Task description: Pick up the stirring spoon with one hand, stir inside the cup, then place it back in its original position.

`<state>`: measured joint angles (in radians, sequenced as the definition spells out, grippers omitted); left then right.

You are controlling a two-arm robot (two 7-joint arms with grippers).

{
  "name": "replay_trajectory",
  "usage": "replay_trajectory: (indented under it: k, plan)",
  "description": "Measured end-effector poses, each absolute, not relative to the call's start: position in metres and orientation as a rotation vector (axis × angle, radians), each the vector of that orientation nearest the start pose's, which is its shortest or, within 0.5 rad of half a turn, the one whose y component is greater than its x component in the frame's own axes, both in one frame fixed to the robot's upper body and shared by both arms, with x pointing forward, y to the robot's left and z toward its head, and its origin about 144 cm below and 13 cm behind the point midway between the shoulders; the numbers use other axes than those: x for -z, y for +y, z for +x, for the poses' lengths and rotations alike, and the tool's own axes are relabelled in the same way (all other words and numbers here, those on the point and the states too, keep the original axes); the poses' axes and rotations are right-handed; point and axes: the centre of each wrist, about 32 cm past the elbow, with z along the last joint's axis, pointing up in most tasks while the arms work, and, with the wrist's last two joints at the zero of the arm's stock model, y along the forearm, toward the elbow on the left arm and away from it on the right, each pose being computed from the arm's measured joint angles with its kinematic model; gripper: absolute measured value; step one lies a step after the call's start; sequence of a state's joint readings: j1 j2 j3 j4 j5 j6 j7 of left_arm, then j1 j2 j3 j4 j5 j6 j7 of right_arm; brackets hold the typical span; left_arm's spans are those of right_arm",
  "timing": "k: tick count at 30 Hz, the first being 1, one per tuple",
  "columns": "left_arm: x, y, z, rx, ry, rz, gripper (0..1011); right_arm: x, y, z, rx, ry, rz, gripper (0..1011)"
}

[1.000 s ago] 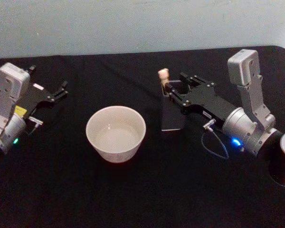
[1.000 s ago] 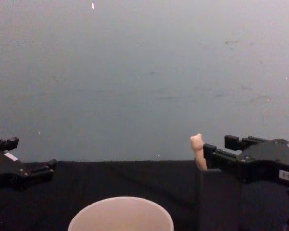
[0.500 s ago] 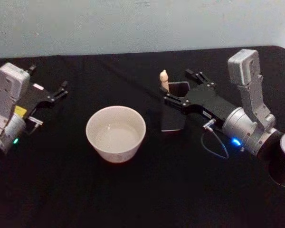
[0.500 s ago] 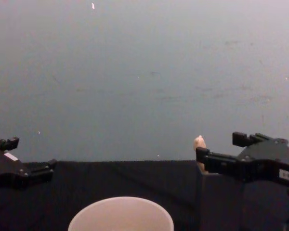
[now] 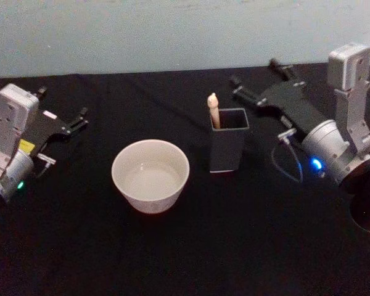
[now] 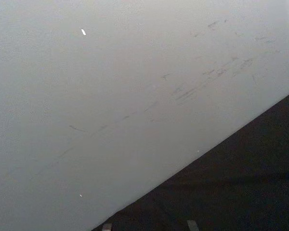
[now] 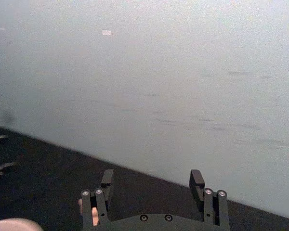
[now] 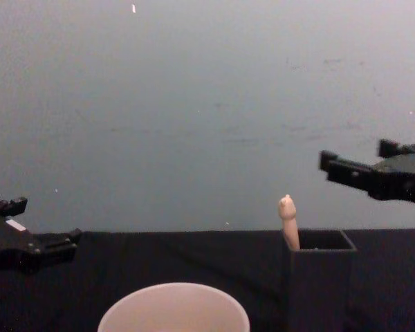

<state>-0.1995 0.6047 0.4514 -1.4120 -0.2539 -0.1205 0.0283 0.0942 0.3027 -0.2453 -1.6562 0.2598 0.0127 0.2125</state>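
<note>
Right gripper [image 5: 256, 79] lifted off stirring spoon [image 5: 214, 110] | fingers wide, empty | left gripper [image 5: 81, 117] parked, fingers apart

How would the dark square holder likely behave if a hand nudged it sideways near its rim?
The holder stands tall on a narrow base, so it might tip rather than slide. It looks stiff and light. The spoon leaning in one corner could shift its balance slightly.

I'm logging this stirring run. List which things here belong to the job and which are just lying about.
Job:
- stirring spoon, standing in the holder
- cup
- dark square holder
- right tool, open, raised behind and right of the holder
- left tool, parked far left

Lying about:
- black table cover
</note>
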Motion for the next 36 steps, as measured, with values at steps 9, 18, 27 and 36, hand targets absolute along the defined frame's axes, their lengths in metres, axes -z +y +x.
replay_trajectory:
  k: [9, 18, 27, 36]
  plan:
    - [-1.14, 0.31, 0.489, -1.248, -0.285, 0.304, 1001, -1.167, -0.237, 0.484, 1.322, -0.105, -0.15, 1000]
    - [-1.14, 0.31, 0.489, -1.248, -0.285, 0.304, 1001, -1.156, -0.239, 0.485, 1.321, -0.068, -0.234, 1000]
    - [-1.14, 0.31, 0.489, -1.248, -0.285, 0.304, 1001, -1.157, -0.238, 0.484, 1.32, -0.072, -0.229, 1000]
    - [-1.14, 0.31, 0.489, -1.248, -0.285, 0.305, 1001, -1.158, -0.238, 0.484, 1.319, -0.074, -0.223, 1000]
